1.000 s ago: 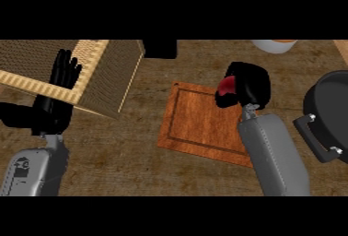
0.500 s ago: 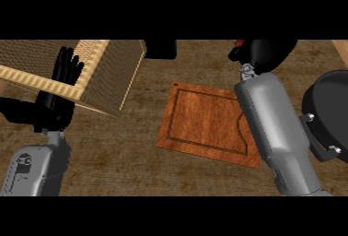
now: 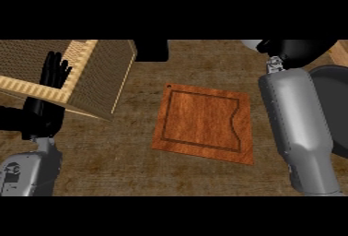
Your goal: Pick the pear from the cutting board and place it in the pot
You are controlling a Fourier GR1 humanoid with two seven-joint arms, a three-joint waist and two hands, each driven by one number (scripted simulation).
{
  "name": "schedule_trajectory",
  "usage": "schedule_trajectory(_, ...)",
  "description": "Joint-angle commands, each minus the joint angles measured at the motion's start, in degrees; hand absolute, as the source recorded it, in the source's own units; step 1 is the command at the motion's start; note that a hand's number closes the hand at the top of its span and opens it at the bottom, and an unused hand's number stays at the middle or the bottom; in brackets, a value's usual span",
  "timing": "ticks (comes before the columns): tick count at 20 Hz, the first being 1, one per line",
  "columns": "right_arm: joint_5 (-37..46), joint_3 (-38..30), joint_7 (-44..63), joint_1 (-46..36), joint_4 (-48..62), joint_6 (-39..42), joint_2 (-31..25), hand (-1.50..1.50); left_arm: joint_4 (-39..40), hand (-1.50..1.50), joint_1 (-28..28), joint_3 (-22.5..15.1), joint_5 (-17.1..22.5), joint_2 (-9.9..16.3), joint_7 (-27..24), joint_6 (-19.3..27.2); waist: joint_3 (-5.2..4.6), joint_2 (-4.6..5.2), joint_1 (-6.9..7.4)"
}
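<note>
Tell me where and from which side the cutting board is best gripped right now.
The cutting board lies flat and thin on the counter, no handle showing. Probably pinch its near edge, coming from the robot's side: that edge is free, while the basket stands near the left edge and the right forearm is close to the right.

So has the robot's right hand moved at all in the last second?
Yes. The right hand was over the cutting board's top right corner a second ago; now it sits beyond the board, at the view's top right, near the dark pot.
</note>
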Motion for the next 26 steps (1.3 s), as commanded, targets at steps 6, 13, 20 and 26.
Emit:
schedule_trajectory(6,-6.45,-6.87,-3.62,14.5,-12.64,0.1,-6.28,1.5,-3.62,0.0,0.77,-0.46,0.0,-0.68,2.34,1.04,0.08,-0.06,-0.63)
schedule_trajectory(13,-17.39,-11.5,-13.15,25.53,-23.8,1.53,-11.69,1.5,-4.33,0.0,-0.21,0.31,0.08,0.84,3.88,0.3,0.07,-0.01,-0.54)
schedule_trajectory(20,-22.81,-16.45,-19.83,30.75,-14.39,-7.36,-16.22,1.5,3.0,0.0,0.78,0.93,-0.19,-0.72,-4.81,-1.12,0.06,0.18,-0.33)
schedule_trajectory(26,-28.79,-19.3,-23.91,30.89,-4.96,-6.81,-18.63,1.5,1.81,0.0,-3.83,2.52,0.74,2.06,2.12,-0.75,0.08,0.14,-0.31)
